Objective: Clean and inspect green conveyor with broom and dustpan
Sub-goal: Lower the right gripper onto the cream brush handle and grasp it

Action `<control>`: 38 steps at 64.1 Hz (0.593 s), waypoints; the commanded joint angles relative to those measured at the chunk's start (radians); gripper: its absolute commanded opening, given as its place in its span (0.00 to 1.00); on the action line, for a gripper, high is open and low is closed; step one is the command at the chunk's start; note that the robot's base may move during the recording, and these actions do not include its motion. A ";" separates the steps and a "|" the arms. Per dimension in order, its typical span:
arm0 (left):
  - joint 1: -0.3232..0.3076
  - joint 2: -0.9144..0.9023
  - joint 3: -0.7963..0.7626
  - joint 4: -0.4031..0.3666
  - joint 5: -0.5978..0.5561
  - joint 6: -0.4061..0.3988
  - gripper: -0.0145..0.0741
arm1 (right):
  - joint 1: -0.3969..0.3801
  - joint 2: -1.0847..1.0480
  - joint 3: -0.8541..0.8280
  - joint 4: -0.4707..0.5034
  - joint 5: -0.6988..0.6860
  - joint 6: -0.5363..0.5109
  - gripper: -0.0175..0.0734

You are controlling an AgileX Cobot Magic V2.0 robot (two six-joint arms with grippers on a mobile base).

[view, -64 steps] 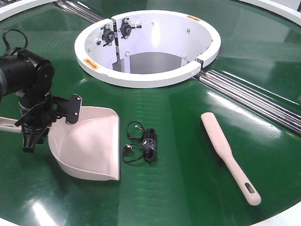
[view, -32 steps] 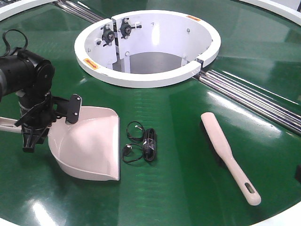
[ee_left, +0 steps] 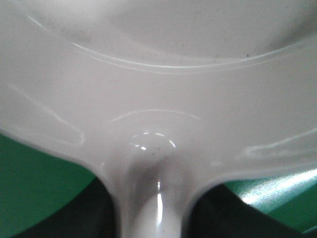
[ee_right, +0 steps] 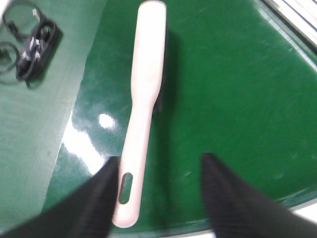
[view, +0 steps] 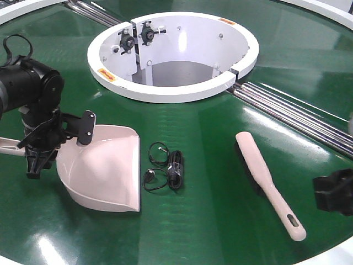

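The green conveyor [view: 220, 221] fills the front view. The pale pink dustpan [view: 105, 168] lies flat on it at the left. My left gripper [view: 55, 146] is shut on the dustpan's handle where it meets the pan. In the left wrist view the handle runs between my dark fingers [ee_left: 94, 213] and the pan [ee_left: 158, 74] fills the frame. The broom [view: 267, 179] lies on the belt at the right, slotted handle end toward the front. My right gripper [view: 333, 190] is open just right of that handle. In the right wrist view the gripper [ee_right: 159, 166] hovers with the broom's [ee_right: 146, 89] handle end by its left finger.
A bundle of black cable [view: 171, 168] lies between dustpan and broom, also in the right wrist view [ee_right: 32, 44]. The white ring [view: 165, 91] round the central opening is behind. Silver rails [view: 298, 113] run back right. The belt's outer white edge [view: 342, 255] is at the front right.
My right gripper has come into the front view from the right edge and moved toward the broom's handle. The left arm, dustpan and broom have not moved.
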 commanded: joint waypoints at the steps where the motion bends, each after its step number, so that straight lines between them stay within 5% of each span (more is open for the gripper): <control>1: -0.007 -0.050 -0.025 0.013 0.037 0.005 0.16 | 0.030 0.060 -0.065 -0.018 -0.020 0.032 0.78; 9: -0.007 -0.050 -0.025 0.013 0.037 0.005 0.16 | 0.065 0.159 -0.119 -0.018 0.013 0.061 0.84; 38: -0.007 -0.050 -0.025 0.013 0.037 0.005 0.16 | 0.140 0.548 -0.364 -0.077 0.234 0.098 0.76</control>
